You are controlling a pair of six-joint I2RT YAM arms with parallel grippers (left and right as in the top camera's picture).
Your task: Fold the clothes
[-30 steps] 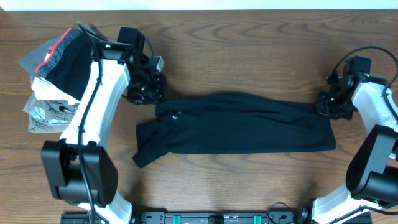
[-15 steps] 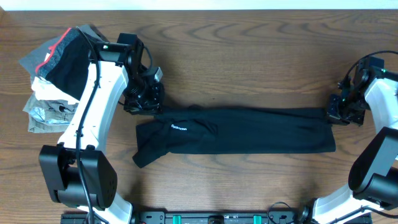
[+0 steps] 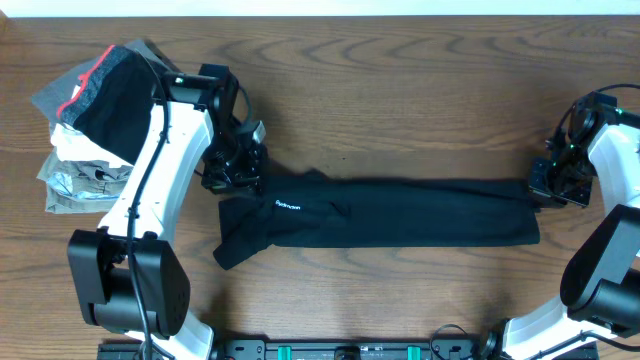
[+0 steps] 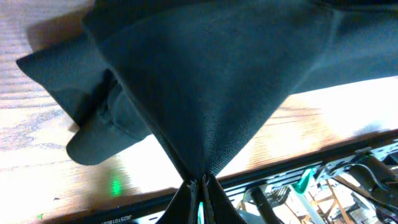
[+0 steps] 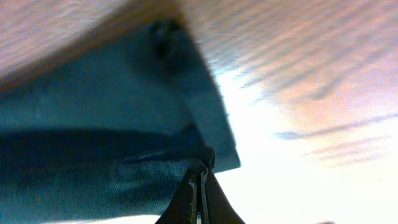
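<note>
The black T-shirt (image 3: 400, 212) lies stretched in a long band across the table, its small white logo (image 3: 287, 205) near the left end and a sleeve hanging toward the front left. My left gripper (image 3: 238, 172) is shut on the shirt's upper left corner; in the left wrist view the cloth (image 4: 205, 81) fans out from the pinched fingertips (image 4: 198, 185). My right gripper (image 3: 553, 183) is shut on the shirt's upper right corner; in the right wrist view the fabric (image 5: 93, 137) runs left from the closed fingertips (image 5: 200, 177).
A pile of folded grey, white and red-trimmed garments (image 3: 90, 120) sits at the far left of the wooden table (image 3: 400, 90). The arm bases stand at the front edge.
Both grippers have pulled the shirt's upper edge toward the front, the right one also outward. The raised fold has flattened into a taut narrow band, and the white logo now shows.
</note>
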